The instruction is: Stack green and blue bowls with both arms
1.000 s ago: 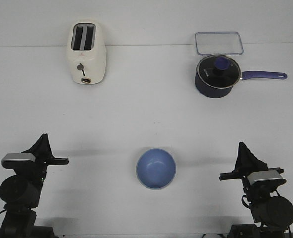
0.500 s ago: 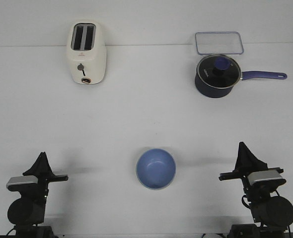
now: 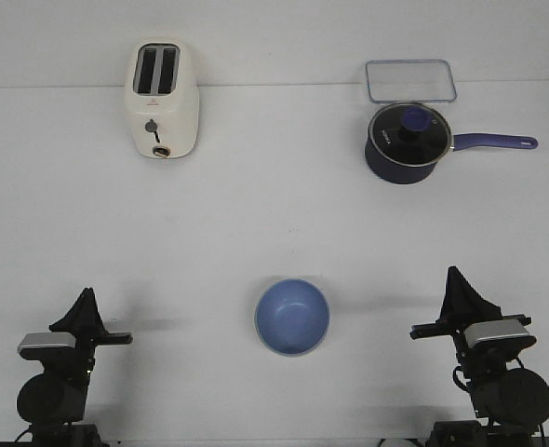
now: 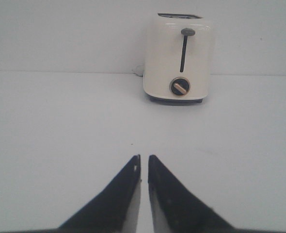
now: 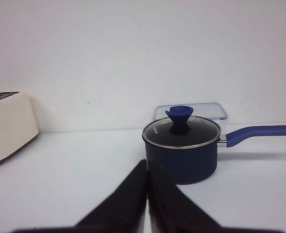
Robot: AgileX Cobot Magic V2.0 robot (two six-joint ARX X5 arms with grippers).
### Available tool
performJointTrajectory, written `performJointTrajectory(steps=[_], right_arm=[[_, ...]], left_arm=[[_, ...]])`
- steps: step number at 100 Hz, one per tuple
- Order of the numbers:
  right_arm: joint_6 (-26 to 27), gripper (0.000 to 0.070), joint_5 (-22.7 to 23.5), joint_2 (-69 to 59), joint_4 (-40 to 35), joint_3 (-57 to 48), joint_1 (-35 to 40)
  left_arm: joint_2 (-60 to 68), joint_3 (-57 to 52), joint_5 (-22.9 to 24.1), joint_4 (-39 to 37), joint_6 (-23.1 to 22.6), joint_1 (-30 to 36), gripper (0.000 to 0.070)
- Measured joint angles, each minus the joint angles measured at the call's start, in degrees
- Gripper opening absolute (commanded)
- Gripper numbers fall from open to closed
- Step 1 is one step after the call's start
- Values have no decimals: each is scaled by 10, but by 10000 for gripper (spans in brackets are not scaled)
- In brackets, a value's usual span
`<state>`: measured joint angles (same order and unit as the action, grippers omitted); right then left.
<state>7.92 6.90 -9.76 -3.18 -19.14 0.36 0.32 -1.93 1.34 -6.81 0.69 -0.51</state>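
The light blue bowl point(image 3: 292, 317) sits upright on the white table, front centre, between the two arms. No green bowl shows in any view. My left gripper point(image 3: 88, 295) is at the front left, well left of the bowl. In the left wrist view it point(image 4: 143, 157) has its fingers nearly together with only a thin slit between them, and it holds nothing. My right gripper point(image 3: 453, 273) is at the front right, well right of the bowl. In the right wrist view it point(image 5: 147, 162) is shut and empty. Neither wrist view shows the bowl.
A cream toaster point(image 3: 162, 101) stands at the back left and shows in the left wrist view point(image 4: 179, 58). A dark blue saucepan with a glass lid point(image 3: 408, 142) stands at the back right, with a clear lidded box point(image 3: 410, 80) behind it. Both show in the right wrist view, the saucepan point(image 5: 181, 153) in front of the box point(image 5: 191, 109).
My left arm has drawn back and down toward the table's front left edge. The right arm and the blue bowl have not moved.
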Motion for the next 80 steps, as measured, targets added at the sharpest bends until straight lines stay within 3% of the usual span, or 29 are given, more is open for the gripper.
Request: performJointTrajectory(steps=[64, 80], right_arm=[[-1, 0, 0, 0, 0, 0, 0], [-47, 0, -12, 12, 0, 7, 0]], left_arm=[[0, 0, 0, 0, 0, 0, 15], [0, 0, 0, 0, 0, 0, 15]])
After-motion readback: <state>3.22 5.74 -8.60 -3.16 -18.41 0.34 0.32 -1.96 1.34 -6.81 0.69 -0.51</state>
